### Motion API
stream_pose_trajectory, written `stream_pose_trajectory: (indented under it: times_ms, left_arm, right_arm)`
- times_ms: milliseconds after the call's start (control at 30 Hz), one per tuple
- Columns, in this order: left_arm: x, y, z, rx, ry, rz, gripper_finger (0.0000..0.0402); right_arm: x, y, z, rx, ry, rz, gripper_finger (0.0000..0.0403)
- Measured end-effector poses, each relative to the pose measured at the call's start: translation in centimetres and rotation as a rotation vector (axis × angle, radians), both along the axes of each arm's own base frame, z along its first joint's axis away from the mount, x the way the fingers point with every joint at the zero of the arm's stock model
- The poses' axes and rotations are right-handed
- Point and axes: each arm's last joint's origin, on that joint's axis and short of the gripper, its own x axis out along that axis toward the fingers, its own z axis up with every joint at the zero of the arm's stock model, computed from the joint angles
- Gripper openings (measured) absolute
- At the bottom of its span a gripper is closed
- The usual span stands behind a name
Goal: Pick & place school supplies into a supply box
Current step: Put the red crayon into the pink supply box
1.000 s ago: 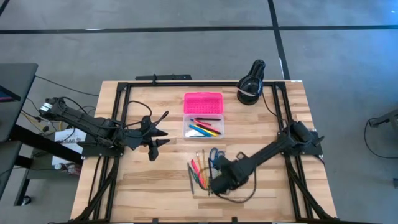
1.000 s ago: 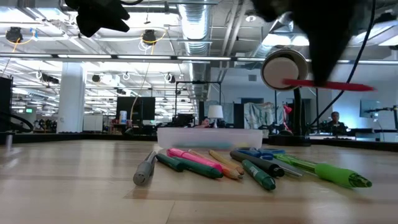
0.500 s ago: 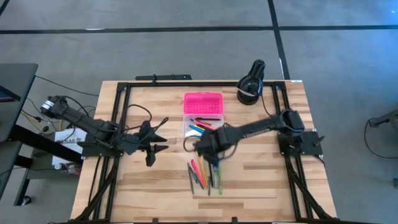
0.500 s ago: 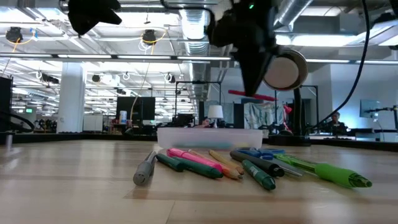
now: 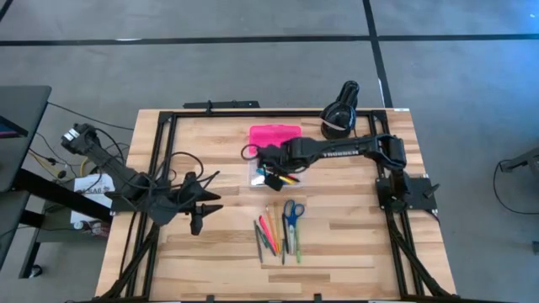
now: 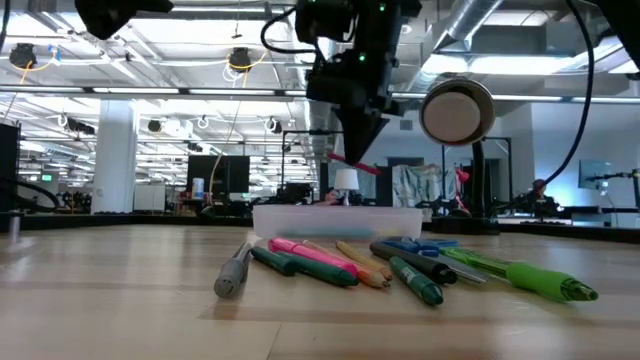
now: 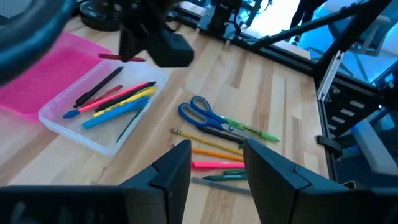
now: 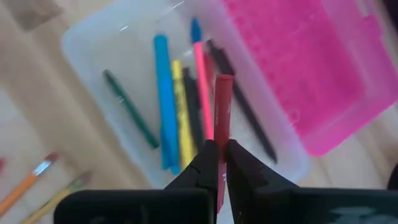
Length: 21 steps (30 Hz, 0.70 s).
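Holding a red pen (image 8: pixel 221 106) tight between its two fingers, the right gripper (image 8: pixel 219 163) hangs just over the clear tray of the supply box (image 5: pixel 253 177). The pen is up in the air and does not touch the box. In the low view the pen (image 6: pixel 355 163) pokes out tilted under the dark gripper (image 6: pixel 352 150).

The box stands open. Its pink lid (image 8: pixel 298 56) lies flat beside the clear tray (image 8: pixel 87 43). In the tray lie a green pen (image 8: pixel 130 118), two blue markers (image 8: pixel 163 93), a yellow marker (image 8: pixel 180 112), a pink pen with a blue tip (image 8: pixel 200 68), a red pen and a black pen (image 8: pixel 239 99). Another dark one lies between the yellow and the pink. That makes about eight, but the gripper covers their near ends, so I cannot be sure.

More supplies lie on the wooden table (image 5: pixel 354 244) near the box: one pair of blue-handled scissors (image 7: pixel 205 115), a green pen (image 7: pixel 245 129), a pencil (image 7: pixel 199 138), an orange pen (image 7: pixel 214 152), a pink marker (image 7: pixel 214 165) and a dark green marker (image 7: pixel 221 177). The left fingers hide part of that pile.

The left gripper (image 5: pixel 205 196) waits over the left side of the table, well apart from the box. Its fingers (image 7: pixel 171 171) stand apart and hold nothing.

A round black device (image 5: pixel 340 114) sits at the far edge of the table.
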Motion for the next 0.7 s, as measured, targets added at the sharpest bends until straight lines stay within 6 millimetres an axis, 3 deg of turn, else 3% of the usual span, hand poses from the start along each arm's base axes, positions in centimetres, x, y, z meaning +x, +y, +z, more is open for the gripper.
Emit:
stream_pose_trajectory:
  times_ms: [400, 700]
  left_arm:
    - [-0.3, -0.4, 0.1, -0.012, -0.026, 0.032, 0.0141]
    - [-0.3, -0.3, 0.1, 0.000, -0.036, 0.054, 0.0141]
  right_arm:
    - [0.0, -2.7, -0.1, 0.015, -0.015, -0.014, 0.0001]
    - [-1.4, -2.1, -3.6, 0.060, 0.090, 0.000, 0.0001]
